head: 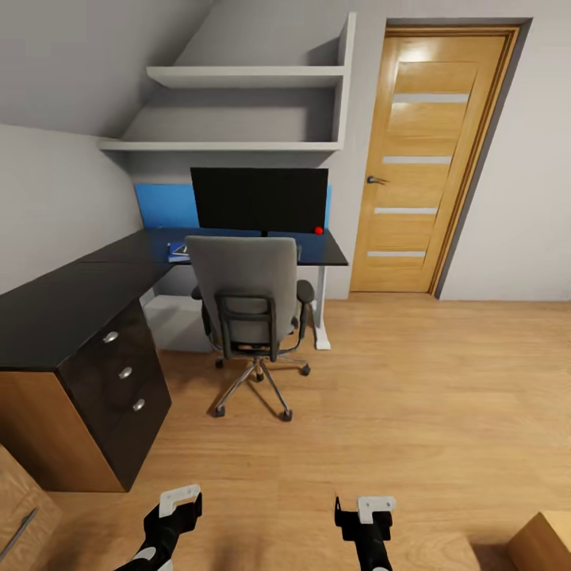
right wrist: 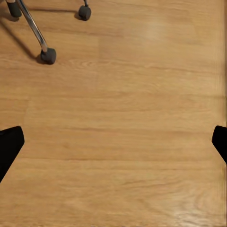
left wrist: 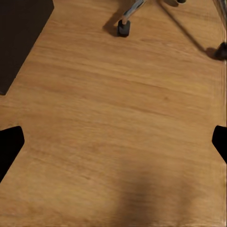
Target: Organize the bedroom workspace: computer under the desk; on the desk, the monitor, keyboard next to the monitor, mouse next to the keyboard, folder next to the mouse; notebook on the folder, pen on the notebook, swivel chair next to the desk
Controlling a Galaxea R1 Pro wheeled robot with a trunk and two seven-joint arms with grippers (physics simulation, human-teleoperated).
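The swivel chair [head: 250, 297] stands at the desk [head: 71, 297] with its grey back toward me, its castors [left wrist: 124, 28] [right wrist: 48, 56] on the floor ahead of both hands. The monitor [head: 259, 198] stands on the desk behind the chair. A pale box under the desk looks like the computer [head: 176, 321]. A small flat blue-and-white thing [head: 179, 252] lies on the desk; I cannot tell what it is. The chair back hides the seat, and the keyboard, mouse, folder, notebook and pen are hidden. My left gripper [head: 178, 507] [left wrist: 113, 144] and right gripper [head: 365, 511] [right wrist: 113, 144] hang open and empty over the floor.
Dark drawers with silver knobs [head: 125, 372] front the desk's near wing. A small red object [head: 319, 230] sits on the desk by the monitor. A wooden door [head: 428, 159] stands right of the desk, wall shelves [head: 246, 77] above it. A light wooden chest [head: 20, 515] and a wooden box [head: 547, 539] flank me.
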